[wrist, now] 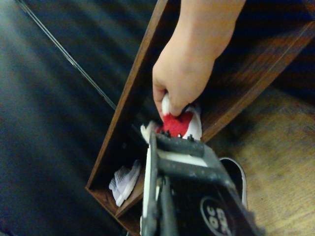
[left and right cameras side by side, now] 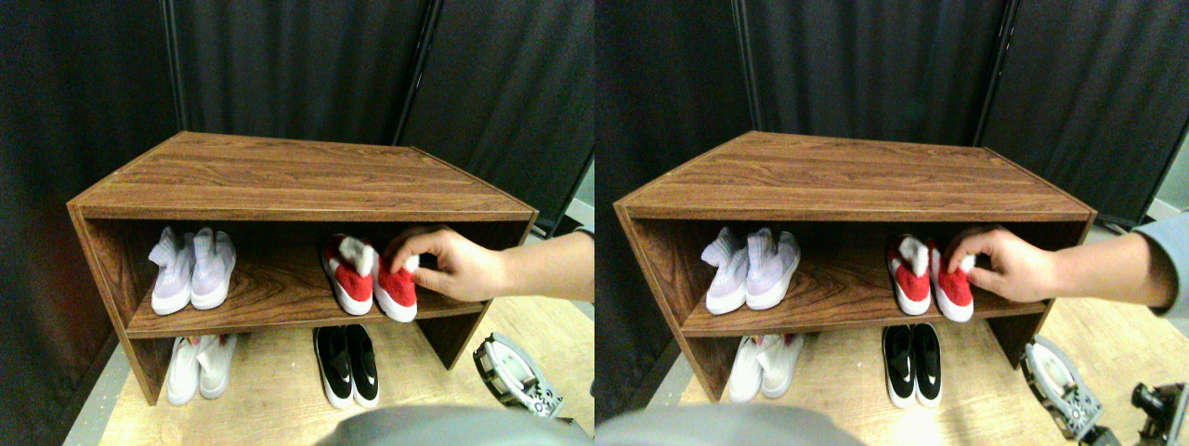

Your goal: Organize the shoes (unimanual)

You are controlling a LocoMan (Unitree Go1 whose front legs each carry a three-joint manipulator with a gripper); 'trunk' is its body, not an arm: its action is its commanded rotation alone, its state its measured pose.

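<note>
A person's hand (left and right cameras side by side: 455, 265) grips 1 red shoe (left and right cameras side by side: 398, 290) on the shelf (left and right cameras side by side: 269, 302); soft, light, best pinched at the fluffy collar. Whether the robot's hand (left and right cameras side by side: 520, 376) is open, I can't tell.

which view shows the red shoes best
The stereo pair view: both red shoes stand side by side on the shelf, with a person's hand on the right one. The wrist view shows only a patch of red and white trim under that hand, behind the gripper's jaw.
</note>
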